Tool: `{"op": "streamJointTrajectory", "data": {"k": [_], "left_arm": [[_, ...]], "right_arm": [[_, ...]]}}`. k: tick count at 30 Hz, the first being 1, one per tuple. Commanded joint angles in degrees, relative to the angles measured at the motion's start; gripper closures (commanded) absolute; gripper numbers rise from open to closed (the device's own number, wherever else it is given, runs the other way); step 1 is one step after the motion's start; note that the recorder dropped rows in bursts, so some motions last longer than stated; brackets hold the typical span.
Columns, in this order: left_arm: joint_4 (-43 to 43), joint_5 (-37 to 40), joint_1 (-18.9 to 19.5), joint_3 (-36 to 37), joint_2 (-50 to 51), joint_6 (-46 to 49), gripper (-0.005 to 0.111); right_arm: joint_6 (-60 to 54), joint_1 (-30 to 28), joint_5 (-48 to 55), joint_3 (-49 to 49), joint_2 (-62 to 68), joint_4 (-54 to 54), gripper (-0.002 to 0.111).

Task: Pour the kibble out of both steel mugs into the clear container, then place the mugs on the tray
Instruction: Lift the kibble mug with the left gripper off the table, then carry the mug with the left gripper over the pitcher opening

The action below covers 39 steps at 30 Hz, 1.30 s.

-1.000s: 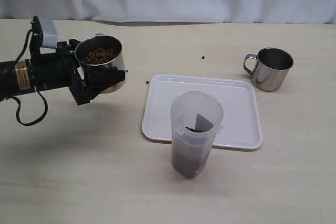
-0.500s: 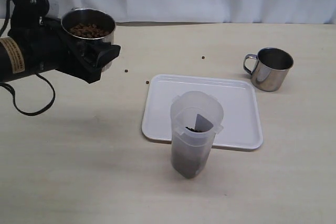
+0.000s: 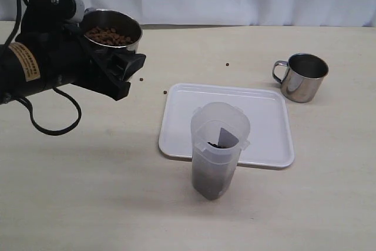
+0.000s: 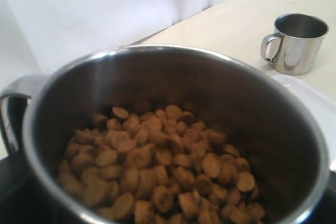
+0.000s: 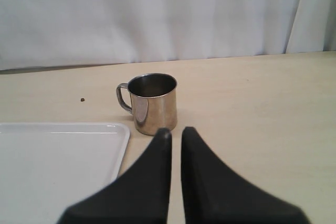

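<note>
At the far left of the table (image 3: 88, 192), the left end effector (image 3: 120, 63) hangs in the air with its black fingers (image 3: 130, 63) spread wide around the full steel mug (image 3: 114, 27), clamping it by its wall. That mug is clear of the table surface, its long axis close to vertical and its mouth turned upward, leaning a little toward the camera. It is heaped with kibble (image 4: 157, 166) well below the rim. In the left wrist view its loop handle (image 4: 13, 103) sticks out to one side, next to the end effector's body.

Off to the right, the right end effector (image 5: 171, 132) is pressed shut, only a thin slit between the two fingers, and it grips nothing. It points over the table toward the empty steel mug (image 5: 152, 103), well short of it.

This empty steel mug stands upright on the table, just beyond the tray's far right corner, with its handle toward the tray (image 3: 264, 116). The tray lies flat mid-table with nothing on it.

At the tray's near edge the clear container (image 3: 220, 139) stands upright, mouth up, with a dark layer of kibble in its bottom; whether it touches the tray's rim cannot be told. Several loose pellets (image 3: 227, 64) lie on the table past the tray.
</note>
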Motion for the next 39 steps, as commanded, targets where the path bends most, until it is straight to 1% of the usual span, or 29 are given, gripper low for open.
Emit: {"op": "streamJointTrajectory", "data": {"k": [1, 4, 6, 9, 11, 12, 14, 16, 17, 19, 21, 22, 23, 25, 26, 28, 29, 30, 33, 35, 37, 39], "left_arm": [[3.4, -2.4, -0.4, 0.0, -0.6, -7.3, 0.107], [12.6, -6.7, 0.4, 0.0, -0.5, -17.8, 0.107], [21.3, -12.8, 2.3, 0.0, 0.2, -27.2, 0.107], [35.5, -24.3, 7.6, 0.0, 2.6, -41.1, 0.107], [42.5, -29.0, 11.0, 0.0, 4.3, -47.1, 0.107], [45.3, -30.0, 12.4, 0.0, 4.8, -49.4, 0.107], [47.8, -28.5, 13.7, 0.0, 4.9, -51.6, 0.107], [48.2, -23.0, 13.7, 0.0, 4.4, -52.9, 0.107], [48.6, -18.1, 13.3, -0.1, 3.8, -53.0, 0.107], [48.5, -5.4, 11.8, -0.6, 2.6, -53.1, 0.107], [48.5, 6.4, 9.0, -1.3, 1.4, -53.1, 0.107], [48.3, 9.6, 7.8, -1.6, 1.0, -53.0, 0.107], [48.3, 13.8, 5.7, -2.2, 0.8, -52.4, 0.107], [48.9, 19.1, 2.2, -3.2, 0.8, -51.4, 0.107], [50.0, 23.4, -1.0, -3.8, 0.8, -51.0, 0.107], [51.4, 30.5, -5.6, -4.6, 0.8, -51.0, 0.107], [52.2, 34.3, -9.2, -5.4, 0.8, -51.0, 0.107], [53.1, 37.7, -11.5, -5.7, 0.8, -51.1, 0.107], [57.3, 42.8, -19.0, -6.2, 0.8, -54.3, 0.107], [60.6, 45.4, -22.8, -6.2, 0.8, -56.9, 0.107], [63.3, 47.2, -25.4, -6.2, 0.8, -58.7, 0.107], [63.8, 47.6, -27.0, -6.3, 0.8, -58.8, 0.107]], "right_arm": [[-0.5, -0.1, 0.1, 0.2, -0.2, 0.0, 0.103], [-0.5, -0.1, 0.1, 0.2, -0.2, 0.0, 0.103], [-0.5, -0.1, 0.1, 0.2, -0.2, 0.0, 0.103], [-0.5, -0.1, 0.1, 0.2, -0.2, 0.0, 0.103], [-0.5, -0.1, 0.1, 0.2, -0.2, 0.0, 0.103], [-0.5, -0.1, 0.1, 0.2, -0.2, 0.0, 0.103], [-0.5, -0.1, 0.1, 0.2, -0.2, 0.0, 0.103], [-0.5, -0.1, 0.1, 0.2, -0.2, 0.0, 0.103], [-0.5, -0.1, 0.1, 0.2, -0.2, 0.0, 0.103], [-0.5, -0.1, 0.1, 0.2, -0.2, 0.0, 0.103], [-0.5, -0.1, 0.1, 0.2, -0.2, 0.0, 0.103], [-0.5, -0.1, 0.1, 0.2, -0.2, 0.0, 0.103], [-0.5, -0.1, 0.1, 0.2, -0.2, 0.0, 0.103], [-0.5, -0.1, 0.1, 0.2, -0.2, 0.0, 0.103], [-0.5, -0.1, 0.1, 0.2, -0.2, 0.0, 0.103], [-0.5, -0.1, 0.1, 0.2, -0.2, 0.0, 0.103], [-0.5, -0.1, 0.1, 0.2, -0.2, 0.0, 0.103], [-0.5, -0.1, 0.1, 0.2, -0.2, 0.0, 0.103], [-0.5, -0.1, 0.1, 0.2, -0.2, 0.0, 0.103], [-0.5, -0.1, 0.1, 0.2, -0.2, 0.0, 0.103], [-0.5, -0.1, 0.1, 0.2, -0.2, 0.0, 0.103], [-0.5, -0.1, 0.1, 0.2, -0.2, 0.0, 0.103]]}}
